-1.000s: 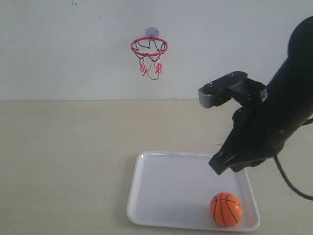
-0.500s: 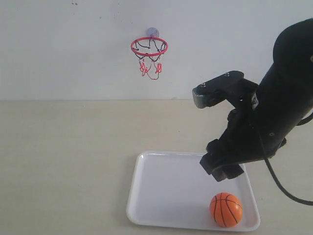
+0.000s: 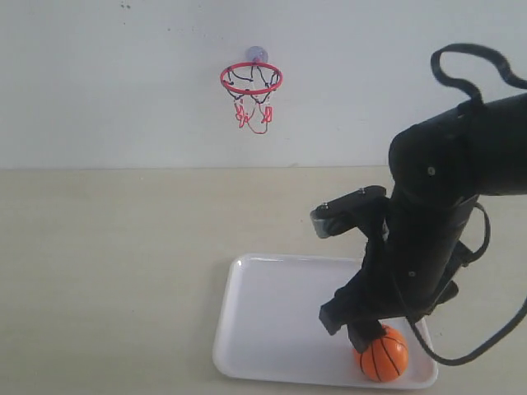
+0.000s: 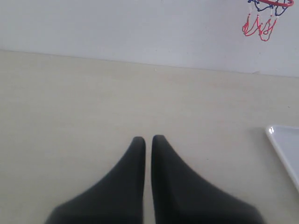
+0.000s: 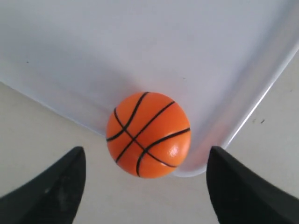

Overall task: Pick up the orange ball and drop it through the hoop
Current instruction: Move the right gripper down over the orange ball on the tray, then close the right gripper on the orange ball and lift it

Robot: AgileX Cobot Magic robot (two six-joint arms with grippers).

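The orange ball (image 3: pixel 385 356) (image 5: pixel 148 135), glossy with black seams, lies in the near right corner of a white tray (image 3: pixel 272 321) (image 5: pixel 140 51). My right gripper (image 3: pixel 362 333) (image 5: pixel 145 154) hangs just above it, open, its two black fingers wide apart on either side of the ball and not touching it. The hoop (image 3: pixel 251 80), with a red ring and black-and-red net, sticks to the back wall by a suction cup; its net (image 4: pixel 261 25) shows at a corner of the left wrist view. My left gripper (image 4: pixel 148 139) is shut, empty, over bare tabletop.
The beige tabletop (image 3: pixel 107 263) runs back to a white wall (image 3: pixel 107 82). The tray's rim (image 4: pixel 282 144) shows at the edge of the left wrist view. The right arm's black cable (image 3: pixel 473 62) loops above the arm.
The right arm has moved almost straight down over the tray, bringing its now open gripper from higher above the ball to just over it. The ball and the hoop have not moved.
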